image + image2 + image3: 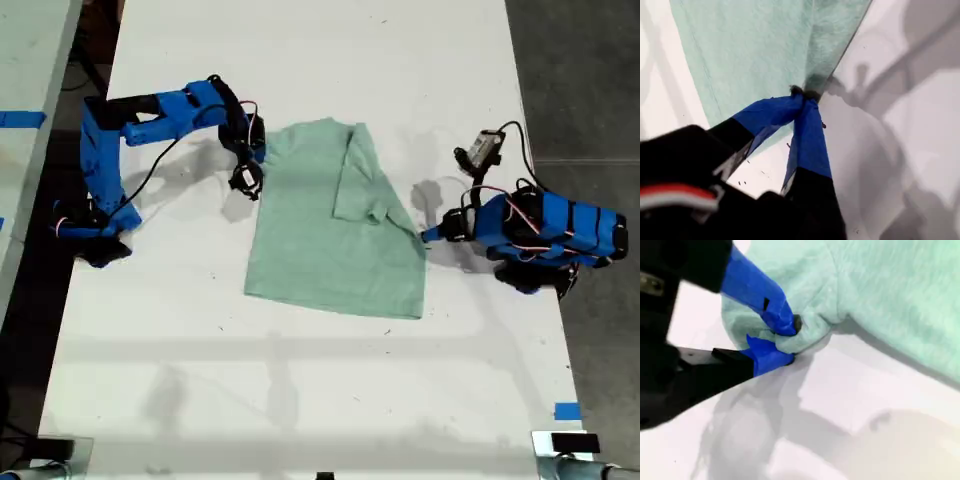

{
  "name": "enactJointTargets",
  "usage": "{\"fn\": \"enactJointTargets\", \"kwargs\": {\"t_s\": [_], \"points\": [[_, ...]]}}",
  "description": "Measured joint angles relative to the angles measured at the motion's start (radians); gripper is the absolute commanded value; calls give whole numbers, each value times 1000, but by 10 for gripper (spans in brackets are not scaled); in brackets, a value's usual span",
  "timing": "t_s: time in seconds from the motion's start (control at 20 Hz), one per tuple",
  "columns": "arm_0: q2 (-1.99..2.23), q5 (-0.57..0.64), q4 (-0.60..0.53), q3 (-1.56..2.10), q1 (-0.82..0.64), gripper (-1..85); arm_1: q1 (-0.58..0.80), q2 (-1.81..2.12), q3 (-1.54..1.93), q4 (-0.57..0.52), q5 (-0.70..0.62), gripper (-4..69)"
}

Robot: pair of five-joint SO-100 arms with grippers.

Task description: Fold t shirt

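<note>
We see the t shirt (330, 225) as soft matt cloth, pale mint-green, with a fine slightly fuzzy weave that shows best in the wrist views. The table (300, 400) looks like a smooth white board with a light sheen, since soft shadows lie on it. My first gripper (804, 100) and my second gripper (785, 342) have fingers of smooth blue plastic, a little glossy, on matt black plastic bodies. The arms' cables (150, 175) look like thin rubbery plastic.

t shirt (330, 225): partly folded, mid-table (300, 400) | one arm at each side edge
</note>
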Motion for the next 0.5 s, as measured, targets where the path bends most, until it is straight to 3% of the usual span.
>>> {"fn": "enactJointTargets", "kwargs": {"t_s": [0.25, 0.35, 0.5], "points": [[115, -178, 227, -14, 69, -3, 0, 0, 0, 0, 0, -8], [137, -179, 336, -141, 107, -3, 0, 0, 0, 0, 0, -8], [132, -101, 374, -393, 204, -3, 0, 0, 0, 0, 0, -8]]}}
